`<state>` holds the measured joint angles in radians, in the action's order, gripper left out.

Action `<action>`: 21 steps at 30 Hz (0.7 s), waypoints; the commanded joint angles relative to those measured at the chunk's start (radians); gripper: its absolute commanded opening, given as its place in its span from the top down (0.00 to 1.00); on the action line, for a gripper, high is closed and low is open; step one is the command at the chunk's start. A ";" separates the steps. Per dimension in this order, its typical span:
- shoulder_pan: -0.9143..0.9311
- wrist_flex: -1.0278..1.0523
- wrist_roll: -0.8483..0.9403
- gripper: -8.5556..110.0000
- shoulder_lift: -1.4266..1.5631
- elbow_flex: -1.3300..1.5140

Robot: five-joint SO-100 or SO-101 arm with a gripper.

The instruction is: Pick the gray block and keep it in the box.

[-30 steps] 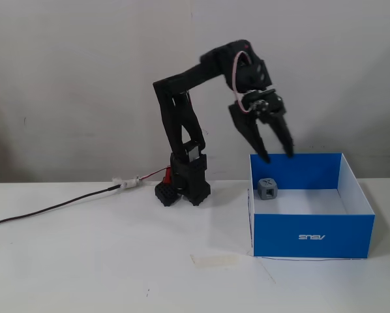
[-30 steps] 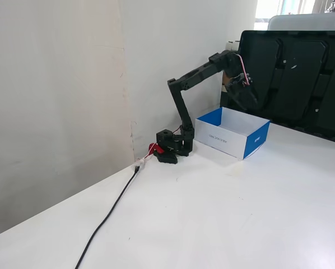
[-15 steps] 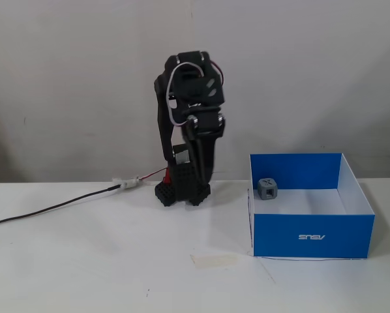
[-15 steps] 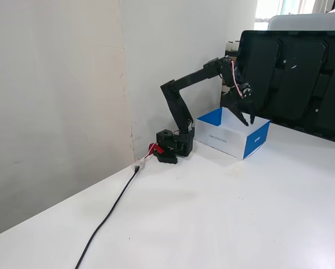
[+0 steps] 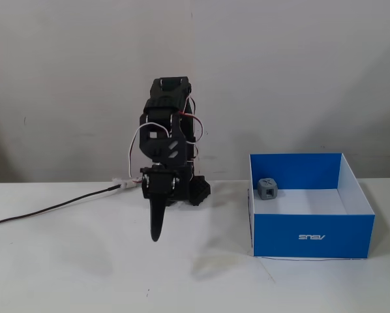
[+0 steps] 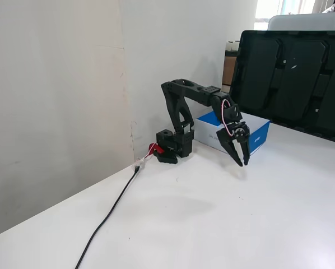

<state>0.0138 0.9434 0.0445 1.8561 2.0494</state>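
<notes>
The gray block sits on the white floor inside the blue box, near its back left corner. In a fixed view the box shows behind the arm, and the block is hidden there. My gripper hangs pointing down above the table, well to the left of the box and apart from it. In a fixed view the gripper shows a narrow gap between its fingertips and holds nothing.
A black cable runs from the arm's base leftward across the white table. A large dark plastic panel stands behind the box. A wall stands close behind the arm.
</notes>
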 commanded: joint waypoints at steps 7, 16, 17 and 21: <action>-0.035 -0.147 -0.008 0.93 0.112 0.189; -0.006 -0.347 -0.009 0.93 0.416 0.532; -0.006 -0.347 -0.009 0.93 0.477 0.577; -0.002 -0.304 -0.009 0.93 0.703 0.710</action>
<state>0.0077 0.6351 0.0445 2.5035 2.7688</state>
